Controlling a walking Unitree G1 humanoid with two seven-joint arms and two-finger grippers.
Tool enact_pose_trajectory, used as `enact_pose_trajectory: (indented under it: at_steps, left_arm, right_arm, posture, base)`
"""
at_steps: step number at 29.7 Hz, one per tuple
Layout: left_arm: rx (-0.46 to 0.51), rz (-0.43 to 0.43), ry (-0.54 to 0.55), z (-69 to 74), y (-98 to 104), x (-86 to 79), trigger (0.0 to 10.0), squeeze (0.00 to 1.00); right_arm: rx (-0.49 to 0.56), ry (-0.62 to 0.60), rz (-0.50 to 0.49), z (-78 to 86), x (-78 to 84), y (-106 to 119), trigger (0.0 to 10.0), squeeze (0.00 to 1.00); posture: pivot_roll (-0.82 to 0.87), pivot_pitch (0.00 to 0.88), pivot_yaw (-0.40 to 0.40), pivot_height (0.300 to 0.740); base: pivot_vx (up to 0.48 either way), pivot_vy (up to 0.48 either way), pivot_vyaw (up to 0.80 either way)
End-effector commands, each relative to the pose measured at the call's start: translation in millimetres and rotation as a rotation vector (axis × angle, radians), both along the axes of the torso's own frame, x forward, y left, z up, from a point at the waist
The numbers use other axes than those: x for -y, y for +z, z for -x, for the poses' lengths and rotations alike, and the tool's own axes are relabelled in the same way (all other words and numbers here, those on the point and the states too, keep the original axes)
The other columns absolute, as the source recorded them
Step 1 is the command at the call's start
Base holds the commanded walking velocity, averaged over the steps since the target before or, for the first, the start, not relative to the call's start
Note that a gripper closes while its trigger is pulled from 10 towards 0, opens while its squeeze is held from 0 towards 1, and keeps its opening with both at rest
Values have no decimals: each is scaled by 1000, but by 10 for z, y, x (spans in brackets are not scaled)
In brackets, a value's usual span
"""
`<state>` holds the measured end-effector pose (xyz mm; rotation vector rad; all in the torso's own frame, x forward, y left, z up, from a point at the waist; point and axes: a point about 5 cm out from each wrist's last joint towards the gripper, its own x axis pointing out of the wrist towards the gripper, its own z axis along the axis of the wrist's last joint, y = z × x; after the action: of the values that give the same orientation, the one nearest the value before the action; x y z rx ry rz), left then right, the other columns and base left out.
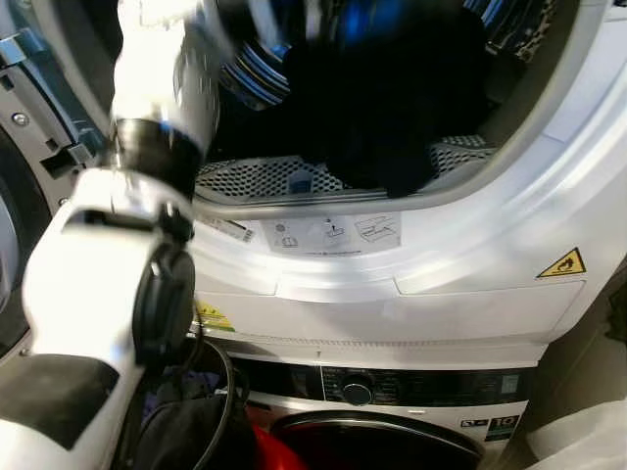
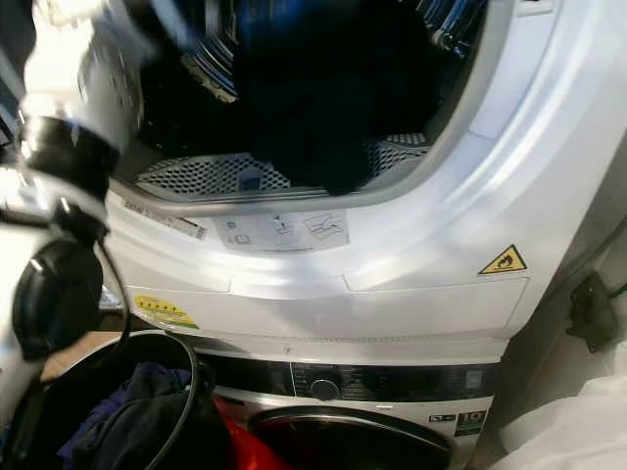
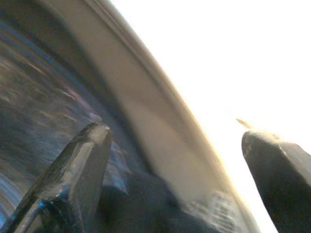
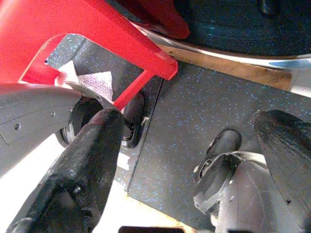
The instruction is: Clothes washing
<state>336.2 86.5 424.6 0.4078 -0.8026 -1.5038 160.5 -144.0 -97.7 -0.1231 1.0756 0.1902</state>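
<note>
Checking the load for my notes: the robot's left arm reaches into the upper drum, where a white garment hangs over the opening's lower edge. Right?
Not quite. The garment draped in the upper drum is dark, nearly black, not white, as the left eye view shows. The rest holds: the left arm reaches up into that drum, and the left gripper is open in the left wrist view.

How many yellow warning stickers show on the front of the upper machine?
2: a triangular flame sticker toward the front's right side, and an oval yellow label at its lower left. The left arm may hide more.
</note>
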Motion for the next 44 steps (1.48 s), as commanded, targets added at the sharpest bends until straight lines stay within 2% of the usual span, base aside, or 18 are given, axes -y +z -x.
enact_pose_trajectory:
  at_steps: [1, 6, 10, 14, 16, 18, 19, 21, 23, 27, 28, 29, 31, 33, 35, 38, 42, 44]
  left_arm:
    - [-15, -79, -76, 138, -44, -60, 10000, 0]
    - [-108, -138, -87, 191, -341, -109, 10000, 0]
    - [-202, -225, -126, 337, -623, -145, 10000, 0]
    - [-234, -328, -89, 451, -873, -142, 10000, 0]
    - [-246, -334, -55, 465, -960, -116, 10000, 0]
    - [-245, -298, -7, 468, -995, -83, 10000, 0]
    - [-231, -222, 49, 435, -981, -10, 10000, 0]
    - [-229, -158, 91, 421, -973, 76, 10000, 0]
    - [-244, -84, 158, 444, -1027, 255, 10000, 0]
    - [-240, -18, 239, 469, -1105, 429, 10000, 0]
    - [-241, 45, 328, 500, -1221, 586, 10000, 0]
    - [-241, 45, 328, 500, -1221, 586, 10000, 0]
    - [-199, 74, 336, 668, -1407, 796, 10000, 0]
    - [-178, 97, 326, 770, -1457, 861, 10000, 0]
    - [-138, 150, 389, 838, -1489, 899, 10000, 0]
    - [-90, 285, 559, 845, -1485, 887, 10000, 0]
    - [-69, 363, 686, 816, -1550, 834, 10000, 0]
    - [-20, 410, 646, 881, -1470, 849, 10000, 0]
  right_arm:
    - [-7, -12, -24, 33, -79, -13, 10000, 0]
    - [-13, -16, -26, 66, -79, -25, 10000, 0]
    - [-21, -12, -28, 103, -83, -39, 10000, 0]
    - [-23, -13, -31, 110, -87, -41, 10000, 0]
    - [-23, -8, -30, 109, -91, -41, 10000, 0]
    - [-23, -5, -30, 105, -97, -40, 10000, 0]
    - [-20, -5, -31, 96, -100, -36, 10000, 0]
    - [-18, -2, -32, 87, -103, -33, 10000, 0]
    - [-15, -2, -33, 81, -107, -30, 10000, 0]
    - [-13, -5, -33, 74, -107, -27, 10000, 0]
    - [-9, -7, -34, 70, -104, -25, 10000, 0]
    - [-9, -7, -34, 70, -104, -25, 10000, 0]
    - [-10, -3, -30, 77, -101, -28, 10000, 0]
    - [-11, -7, -29, 83, -94, -30, 10000, 0]
    - [-11, -8, -26, 89, -88, -33, 10000, 0]
    - [-7, -10, -23, 93, -78, -34, 10000, 0]
    - [-2, -4, -20, 90, -73, -32, 10000, 0]
    - [4, 2, -11, 84, -66, -29, 10000, 0]
  posture:
    - [4, 0, 201, 740]
    - [8, 0, 204, 740]
    - [17, 0, 199, 740]
    - [21, 0, 198, 740]
    - [21, 0, 198, 740]
    - [24, 0, 199, 740]
    - [26, 0, 199, 740]
    - [28, 0, 198, 740]
    - [21, 0, 203, 740]
    - [13, 0, 206, 740]
    - [20, 0, 200, 740]
    - [20, 0, 200, 740]
    - [14, 0, 202, 740]
    - [14, 0, 203, 740]
    - [9, 0, 204, 740]
    - [16, 0, 193, 740]
    - [15, 0, 187, 740]
    - [15, 0, 186, 740]
  base:
    - [0, 0, 0]
    - [0, 0, 0]
    - [0, 0, 0]
    - [0, 0, 0]
    - [0, 0, 0]
    - [0, 0, 0]
    - [0, 0, 0]
    - [0, 0, 0]
    - [0, 0, 0]
    - [0, 0, 0]
    - [0, 0, 0]
    - [0, 0, 0]
    - [0, 0, 0]
    - [0, 0, 0]
    - [0, 0, 0]
    - [0, 0, 0]
    - [0, 0, 0]
    - [0, 0, 0]
